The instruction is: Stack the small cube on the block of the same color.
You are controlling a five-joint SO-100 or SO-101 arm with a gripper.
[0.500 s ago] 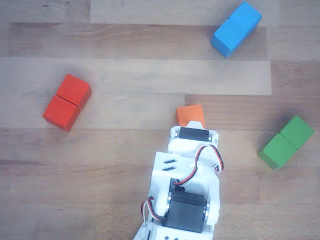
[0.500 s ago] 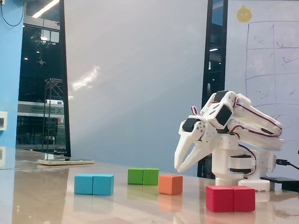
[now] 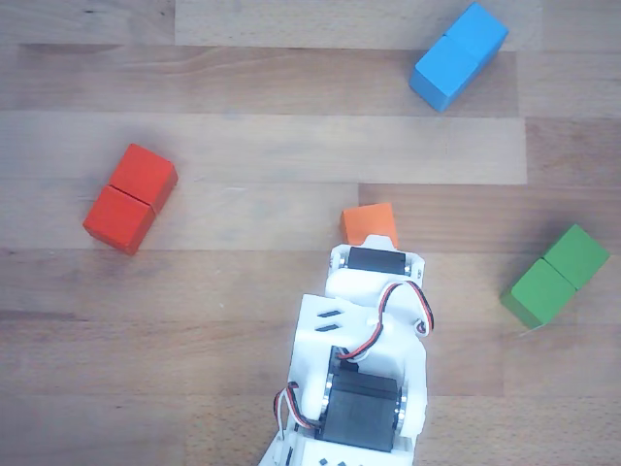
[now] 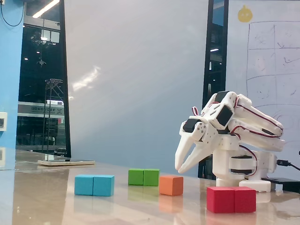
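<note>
One small orange cube [image 4: 171, 185] below my closed, empty fingers [image 4: 180, 159]; off-centre descent risks shoving it away, no grip.

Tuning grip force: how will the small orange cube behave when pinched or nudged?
The small orange cube looks rigid, so it probably won't deform. Its flat faces suggest sliding, not rolling. The matte finish likely grips acceptably between the gripper fingers.

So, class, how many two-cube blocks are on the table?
3. In the other view, the red block lies left, the blue block top right, the green block right. The arm might hide more.
</note>
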